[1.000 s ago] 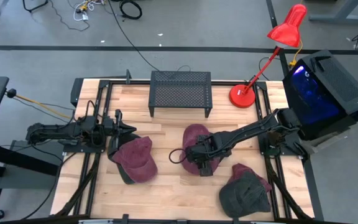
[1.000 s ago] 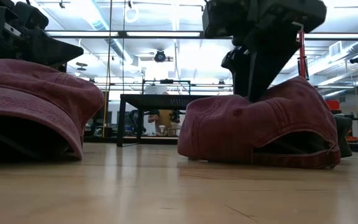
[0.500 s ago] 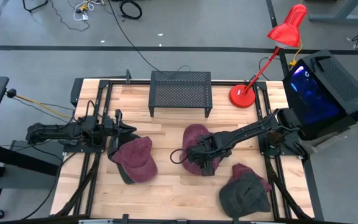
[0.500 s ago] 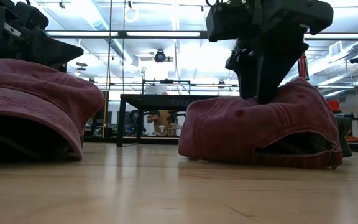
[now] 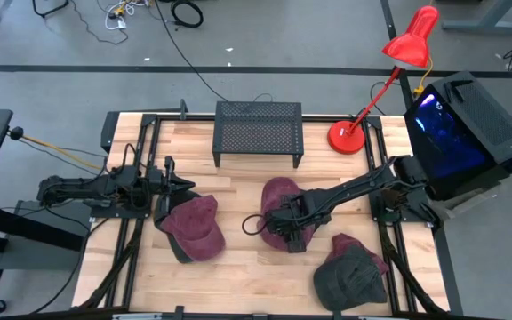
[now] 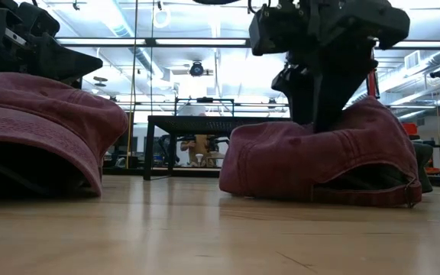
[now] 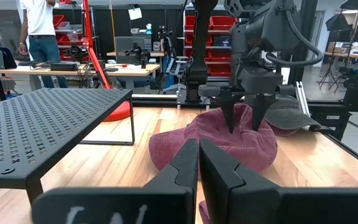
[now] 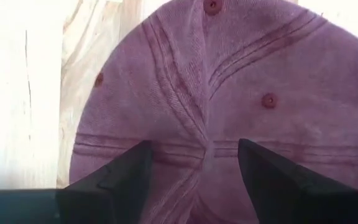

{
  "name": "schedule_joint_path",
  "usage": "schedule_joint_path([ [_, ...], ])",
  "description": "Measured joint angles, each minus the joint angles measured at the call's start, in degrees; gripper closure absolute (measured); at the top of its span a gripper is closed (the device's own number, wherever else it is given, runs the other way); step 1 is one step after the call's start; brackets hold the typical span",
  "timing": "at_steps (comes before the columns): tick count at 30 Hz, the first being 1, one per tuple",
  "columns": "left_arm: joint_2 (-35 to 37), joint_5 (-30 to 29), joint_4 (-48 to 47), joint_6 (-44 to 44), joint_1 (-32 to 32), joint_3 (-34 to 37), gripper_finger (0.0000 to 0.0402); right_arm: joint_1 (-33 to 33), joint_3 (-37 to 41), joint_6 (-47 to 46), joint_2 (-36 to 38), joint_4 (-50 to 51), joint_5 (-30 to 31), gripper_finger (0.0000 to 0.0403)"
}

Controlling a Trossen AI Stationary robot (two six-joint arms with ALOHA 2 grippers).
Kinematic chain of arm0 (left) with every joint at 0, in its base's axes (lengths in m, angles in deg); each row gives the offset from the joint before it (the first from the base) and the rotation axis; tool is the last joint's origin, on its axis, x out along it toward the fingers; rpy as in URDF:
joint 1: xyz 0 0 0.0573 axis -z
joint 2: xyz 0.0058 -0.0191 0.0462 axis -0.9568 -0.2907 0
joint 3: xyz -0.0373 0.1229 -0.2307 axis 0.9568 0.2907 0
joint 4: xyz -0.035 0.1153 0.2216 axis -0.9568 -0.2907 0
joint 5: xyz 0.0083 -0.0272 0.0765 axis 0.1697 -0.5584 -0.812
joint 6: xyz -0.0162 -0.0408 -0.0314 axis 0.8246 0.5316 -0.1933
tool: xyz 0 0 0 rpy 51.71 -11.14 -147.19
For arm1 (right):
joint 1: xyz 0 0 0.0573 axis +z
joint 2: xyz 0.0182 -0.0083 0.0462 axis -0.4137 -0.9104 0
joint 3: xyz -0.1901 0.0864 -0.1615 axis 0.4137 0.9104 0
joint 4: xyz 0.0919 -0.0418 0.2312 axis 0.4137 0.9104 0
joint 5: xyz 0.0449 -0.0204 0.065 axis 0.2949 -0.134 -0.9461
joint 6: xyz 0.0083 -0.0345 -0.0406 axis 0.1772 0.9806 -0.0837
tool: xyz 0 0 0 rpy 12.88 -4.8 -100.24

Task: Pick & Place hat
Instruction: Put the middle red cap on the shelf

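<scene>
Five caps lie on the wooden table. A maroon cap (image 5: 278, 194) (image 6: 281, 164) rests brim-down at the middle, and my right gripper (image 5: 292, 233) (image 8: 194, 146) stands over its crown, open. A second maroon cap (image 5: 196, 229) (image 6: 44, 114) lies toward the left. My left gripper (image 5: 183, 185) (image 7: 197, 146) is shut at that cap's far edge, just above it; whether it touches I cannot tell. A dark grey cap (image 5: 349, 274) lies near the right front corner. My right gripper comes from above, pointing down, with its open fingers (image 7: 232, 118) set into the cap's crown (image 8: 204, 124), one on each side of a seam. The cloth is dented in under them (image 6: 312, 130). The cap's rim stays on the table.
A black mesh shelf (image 5: 258, 132) (image 7: 36, 124) stands at the far middle of the table. A red desk lamp (image 5: 347, 138) sits at the far right, beside a dark box with a blue glow (image 5: 465, 124). Bare wood (image 5: 256, 267) lies between the caps at the near edge.
My right gripper has sunk a little lower into the middle cap's crown, and the dent under its fingers is deeper. The cap has stayed where it was on the table.
</scene>
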Motion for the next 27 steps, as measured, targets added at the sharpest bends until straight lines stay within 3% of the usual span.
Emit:
schedule_joint_path([
  [13,0.00,0.00,0.00,0.01,0.02,0.01,0.0381,-0.41,-0.02,0.43,-0.27,0.41,-0.02,0.0272],
  [27,0.00,0.00,0.00,0.00,0.02,0.00,0.0381,-0.43,-0.02,-0.14,-0.12,0.53,-0.36,0.0356],
])
